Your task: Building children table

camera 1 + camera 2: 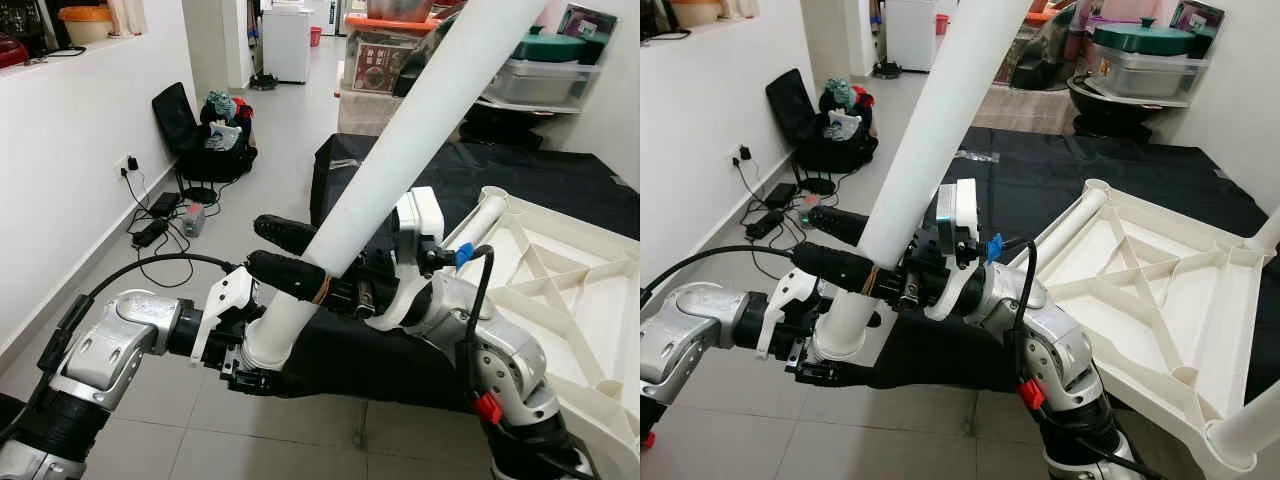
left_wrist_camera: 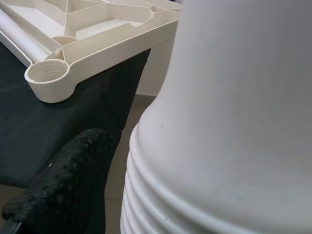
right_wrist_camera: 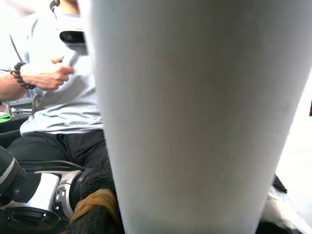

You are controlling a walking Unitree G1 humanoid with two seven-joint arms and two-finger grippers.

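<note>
A long white table leg [image 1: 400, 160] slants up across the view, its threaded end [image 2: 161, 195] pointing down towards me. My right gripper [image 1: 255, 248] reaches leftwards and is shut on the leg's lower part, one black finger [image 1: 290, 277] in front of the leg and the other behind it. My left gripper [image 1: 248, 372] sits at the leg's threaded end. The white table top [image 1: 1160, 300] lies upside down on a black cloth [image 1: 1040, 170] to my right. An empty threaded corner socket [image 2: 47, 77] faces up. Two fitted legs [image 1: 1252, 420] rise at its right corners.
A person in a grey shirt [image 3: 63, 97] sits close on my left side. By the left wall are an open black bag [image 1: 210, 135] and cables with plugs [image 1: 160, 215] on the tiled floor. Storage boxes [image 1: 545, 75] stand behind the black cloth.
</note>
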